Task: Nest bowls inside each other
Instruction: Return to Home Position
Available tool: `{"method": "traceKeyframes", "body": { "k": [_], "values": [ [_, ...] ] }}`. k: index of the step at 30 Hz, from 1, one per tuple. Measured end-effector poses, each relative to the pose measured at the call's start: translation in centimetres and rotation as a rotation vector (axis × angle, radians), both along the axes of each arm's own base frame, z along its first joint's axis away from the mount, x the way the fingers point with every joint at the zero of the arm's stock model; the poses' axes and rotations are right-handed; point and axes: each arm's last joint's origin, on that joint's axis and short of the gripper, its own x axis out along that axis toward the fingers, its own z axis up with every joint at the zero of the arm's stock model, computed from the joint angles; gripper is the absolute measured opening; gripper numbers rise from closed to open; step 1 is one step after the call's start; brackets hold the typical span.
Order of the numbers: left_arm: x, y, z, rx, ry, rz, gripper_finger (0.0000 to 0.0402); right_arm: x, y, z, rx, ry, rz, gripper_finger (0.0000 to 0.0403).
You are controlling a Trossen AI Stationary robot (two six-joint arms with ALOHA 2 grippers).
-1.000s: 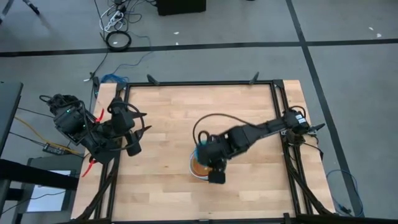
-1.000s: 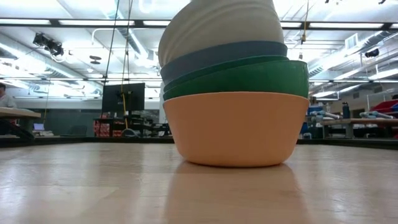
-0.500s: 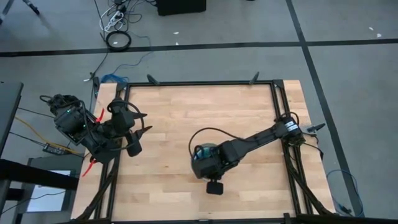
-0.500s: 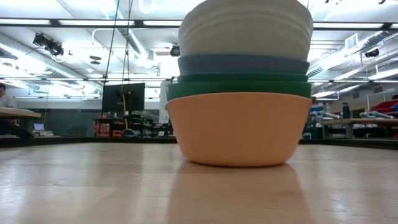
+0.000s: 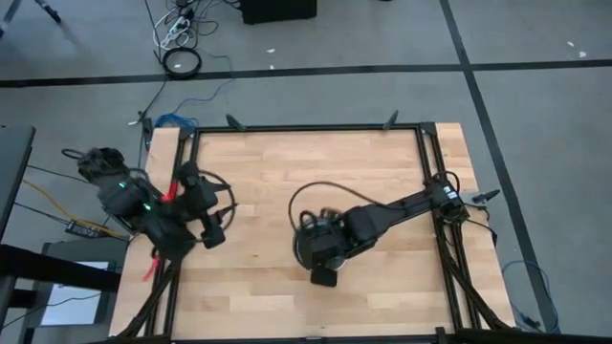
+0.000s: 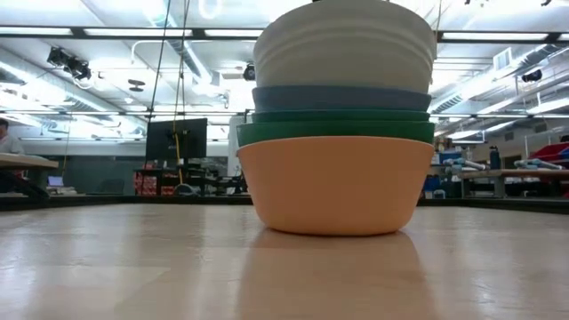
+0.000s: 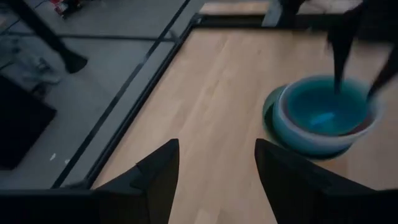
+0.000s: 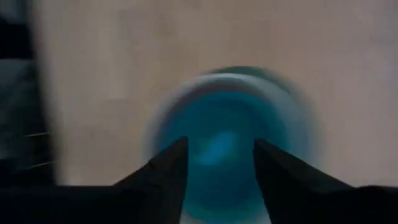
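the stack of bowls is found near the middle of the table, almost wholly hidden from above by the right gripper, which is held directly over it. from table height the orange bowl is seen at the bottom, with the green bowls, the blue bowl and the white bowl layered above it. the top is cut off in that view. the cyan bowl is shown innermost by the right wrist view, framed between dark fingers that are spread apart with nothing held. the left gripper is likewise parted and empty, and is kept well apart at the table's left edge. the nesting is judged complete, so only a retreat of the arms is left. the main risk is judged to lie in that retreat: if the right gripper is swung sideways before being raised, a rim could be caught by a finger and the stack dragged or tipped. the upper bowls are seen to ride high, so a light knock might be enough to unseat them. how close the fingertips are to the rims cannot be told.
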Motion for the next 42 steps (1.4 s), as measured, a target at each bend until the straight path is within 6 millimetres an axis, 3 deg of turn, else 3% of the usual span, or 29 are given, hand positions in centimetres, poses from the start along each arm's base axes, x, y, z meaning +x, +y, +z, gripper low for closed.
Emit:
{"method": "traceKeyframes", "body": {
  "k": [6,9,14,16,18,21,24,27,30,34,42],
  "values": [
    [-0.2,0.2,-4.6,0.067,0.058,0.119,0.0218,-2.1,-2.6,3.4,-0.342,-0.039,-0.126,0.0193],
    [-2.3,0.5,-5.5,0.036,-0.03,0.116,0.0218,-3.9,-3.1,6.4,-0.378,-0.18,-0.151,0.019],
    [-7.5,1.4,-6.1,-0.083,-0.225,-0.011,0.0218,-11.3,-2.3,11.9,-0.415,-0.416,-0.217,0.0182],
    [-9.0,1.7,-6.7,-0.122,-0.279,-0.097,0.0218,-14.7,-1.7,13.1,-0.424,-0.503,-0.232,0.0182],
    [-9.9,1.7,-7.7,-0.118,-0.308,-0.174,0.0218,-17.6,-1.1,13.0,-0.433,-0.563,-0.237,0.0183],
    [-10.8,1.7,-9.3,-0.08,-0.364,-0.251,0.0218,-21.2,-0.2,10.8,-0.45,-0.649,-0.251,0.0184],
    [-11.6,2.1,-10.4,-0.062,-0.402,-0.3,0.0218,-24.0,-0.4,6.5,-0.447,-0.735,-0.295,0.0185],
    [-12.0,2.9,-10.6,-0.057,-0.429,-0.319,0.0218,-25.9,-1.1,1.7,-0.391,-0.784,-0.347,0.0183],
    [-12.3,4.1,-10.4,-0.062,-0.453,-0.316,0.0218,-26.8,-2.1,-1.9,-0.333,-0.816,-0.392,0.0182],
    [-12.7,6.1,-9.9,-0.027,-0.501,-0.323,0.0218,-27.5,-3.1,-4.9,-0.336,-0.834,-0.384,0.0181],
    [-13.9,12.0,-9.9,-0.039,-0.628,-0.273,0.0218,-29.7,-6.4,-8.1,-0.331,-0.85,-0.388,0.0176]
  ]
}}
